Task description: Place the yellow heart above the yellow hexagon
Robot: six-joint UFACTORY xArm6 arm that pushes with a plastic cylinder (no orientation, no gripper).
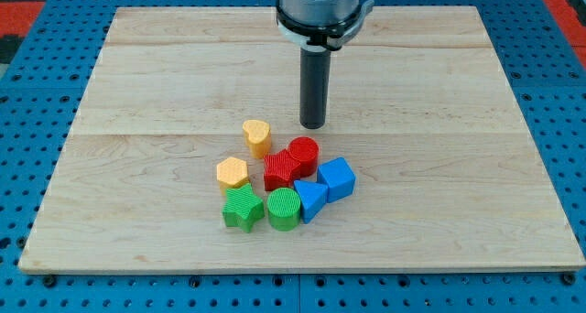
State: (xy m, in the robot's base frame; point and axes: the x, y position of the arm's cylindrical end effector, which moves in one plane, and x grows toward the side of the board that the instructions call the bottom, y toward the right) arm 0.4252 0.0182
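Note:
The yellow heart (pixel 257 136) stands on the wooden board, just up and to the right of the yellow hexagon (pixel 233 172); a small gap separates them. My tip (pixel 314 125) rests on the board to the right of the heart and slightly higher in the view, about a block's width away, touching no block. It is just above the red cylinder (pixel 304 154).
A red star (pixel 280 169) touches the red cylinder. A blue cube (pixel 337 178) and a blue triangular block (pixel 309 199) lie to the lower right. A green star (pixel 243 208) and a green cylinder (pixel 284 209) sit at the cluster's bottom. The board (pixel 137 93) is edged by blue pegboard.

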